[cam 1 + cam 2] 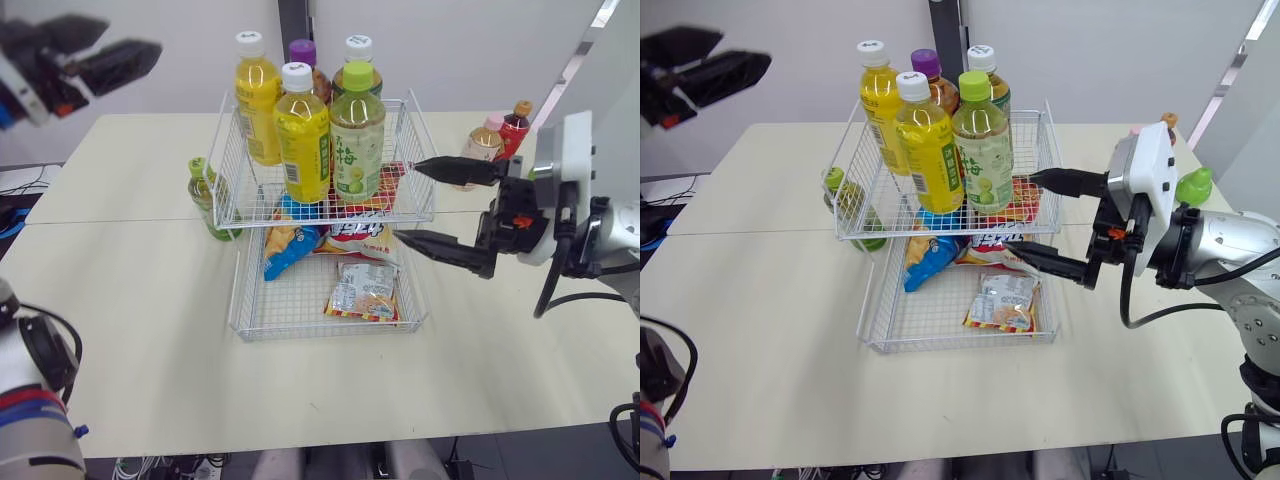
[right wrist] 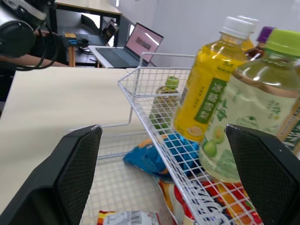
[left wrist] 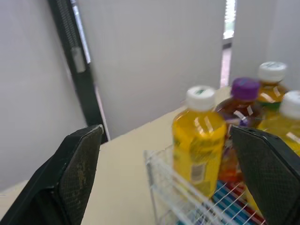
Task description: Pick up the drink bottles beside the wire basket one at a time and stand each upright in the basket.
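The two-tier wire basket [image 1: 420, 135] stands mid-table. Several bottles stand upright in its upper tier, among them a yellow one [image 1: 302, 135] and a pale green one [image 1: 357, 135] at the front. A green-capped bottle [image 1: 207, 195] stands on the table against the basket's left side. Two small bottles, one peach-capped [image 1: 483, 143] and one red [image 1: 515, 125], stand to the basket's right. My right gripper [image 1: 406, 202] is open at the basket's right side, level with the upper tier's floor, holding nothing. Raised high at the far left, my left gripper [image 1: 133, 35] is open and empty.
Snack packets [image 1: 362, 290] and a blue bag [image 1: 290, 250] lie in the basket's lower tier. Another green cap [image 1: 1193, 186] shows behind my right wrist. A laptop [image 2: 136, 44] and a person's arm [image 2: 28, 60] are beyond the table's left end.
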Robot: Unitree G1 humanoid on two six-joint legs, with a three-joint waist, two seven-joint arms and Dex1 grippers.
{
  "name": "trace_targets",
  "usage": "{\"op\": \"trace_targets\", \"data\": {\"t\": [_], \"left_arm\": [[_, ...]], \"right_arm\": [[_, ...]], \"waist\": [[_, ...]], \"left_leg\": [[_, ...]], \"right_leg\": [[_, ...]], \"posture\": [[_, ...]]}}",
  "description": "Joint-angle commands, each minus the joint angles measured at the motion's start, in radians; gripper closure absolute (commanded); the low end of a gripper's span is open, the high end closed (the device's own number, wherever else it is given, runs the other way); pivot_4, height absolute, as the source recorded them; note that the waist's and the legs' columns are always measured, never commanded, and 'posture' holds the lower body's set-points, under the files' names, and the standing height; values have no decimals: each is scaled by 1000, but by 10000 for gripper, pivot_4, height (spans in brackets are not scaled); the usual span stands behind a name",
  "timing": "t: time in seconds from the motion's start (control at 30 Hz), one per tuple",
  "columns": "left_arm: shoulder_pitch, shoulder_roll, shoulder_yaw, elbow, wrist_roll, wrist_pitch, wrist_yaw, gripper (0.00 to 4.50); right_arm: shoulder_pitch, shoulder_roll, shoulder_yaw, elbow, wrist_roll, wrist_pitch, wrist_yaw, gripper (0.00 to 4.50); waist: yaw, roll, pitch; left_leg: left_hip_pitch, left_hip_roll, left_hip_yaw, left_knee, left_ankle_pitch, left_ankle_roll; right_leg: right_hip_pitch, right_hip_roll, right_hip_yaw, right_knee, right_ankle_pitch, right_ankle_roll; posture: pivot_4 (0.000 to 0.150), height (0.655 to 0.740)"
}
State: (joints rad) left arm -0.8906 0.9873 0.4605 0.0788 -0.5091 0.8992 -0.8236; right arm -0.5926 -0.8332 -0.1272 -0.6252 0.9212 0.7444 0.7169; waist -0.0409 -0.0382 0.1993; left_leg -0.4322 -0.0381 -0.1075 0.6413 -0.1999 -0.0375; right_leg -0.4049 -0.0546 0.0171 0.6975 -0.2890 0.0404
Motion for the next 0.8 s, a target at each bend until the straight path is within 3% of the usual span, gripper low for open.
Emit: {"op": "trace_targets", "data": {"t": [0.03, 0.2, 0.4, 0.63, 0.8], "left_arm": [[155, 13, 105, -67, 22, -95, 18, 153], [372, -20, 178, -111, -1, -169, 4, 153], [505, -109, 179, -208, -20, -221, 44, 153], [578, -111, 165, -203, -17, -273, 34, 153], [546, -144, 116, -178, -23, -288, 65, 153]], "right_arm": [[0, 21, 1, -47, 17, -1, -29, 0], [22, 50, 29, -99, 9, 13, -81, 0], [36, 41, 35, -100, -22, 2, -79, 0], [80, 27, 6, -105, -30, -21, -51, 0], [98, 25, 20, -130, -58, -23, -58, 0]], "waist": [[1, 0, 0], [11, 0, 0], [16, 0, 0], [12, 0, 0], [14, 0, 0]], "left_leg": [[0, 0, 0, 0, 0, 0], [0, 0, 0, 0, 0, 0], [0, -1, 0, 0, 0, 0], [0, 1, 0, -1, 0, 0], [0, 1, 0, -1, 0, 0]], "right_leg": [[0, 0, 0, 0, 0, 0], [0, -1, 1, -1, 0, 0], [1, -3, 1, -1, 1, 0], [0, -2, 0, -1, 2, -1], [1, -2, 0, -1, 2, -2]], "posture": [[1500, 7400], [1500, 7400], [1500, 7400], [1500, 7400], [1500, 7400]]}}
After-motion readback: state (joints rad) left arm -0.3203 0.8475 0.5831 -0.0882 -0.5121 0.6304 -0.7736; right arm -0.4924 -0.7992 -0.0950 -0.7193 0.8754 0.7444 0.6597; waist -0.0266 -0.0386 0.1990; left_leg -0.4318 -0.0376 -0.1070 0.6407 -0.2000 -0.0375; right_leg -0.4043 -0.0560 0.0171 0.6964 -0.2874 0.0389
